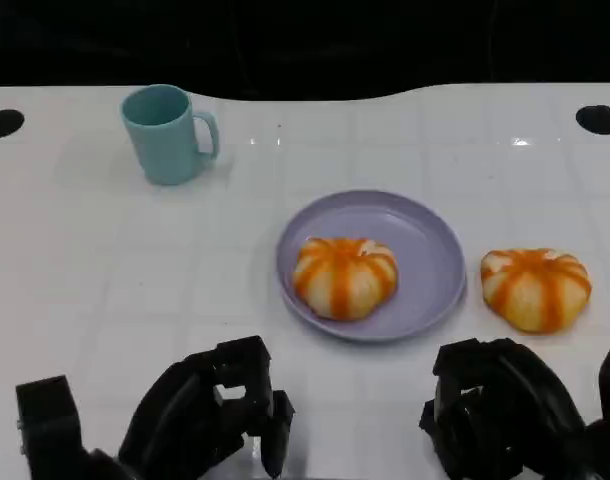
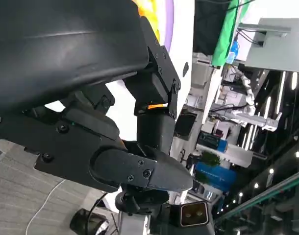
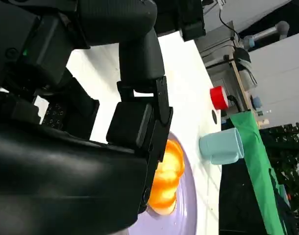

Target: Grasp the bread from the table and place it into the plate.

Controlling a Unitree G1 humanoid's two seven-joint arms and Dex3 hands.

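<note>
Two round orange-and-white striped breads show in the head view. One bread (image 1: pixel 345 277) lies in the lilac plate (image 1: pixel 430 250) at the table's middle. The other bread (image 1: pixel 536 288) lies on the white table just right of the plate. My left hand (image 1: pixel 210 415) hovers at the near edge, left of the plate, fingers loosely bent and holding nothing. My right hand (image 1: pixel 505 415) hovers at the near edge, in front of the loose bread, also holding nothing. The right wrist view shows my right hand (image 3: pixel 90 122) with the plated bread (image 3: pixel 166 181) beyond its fingers.
A teal mug (image 1: pixel 168 133) stands at the back left, also seen as the mug (image 3: pixel 220 146) in the right wrist view. Dark round holes (image 1: pixel 598 119) mark the table's far corners. A red button (image 3: pixel 218 97) sits past the table's edge.
</note>
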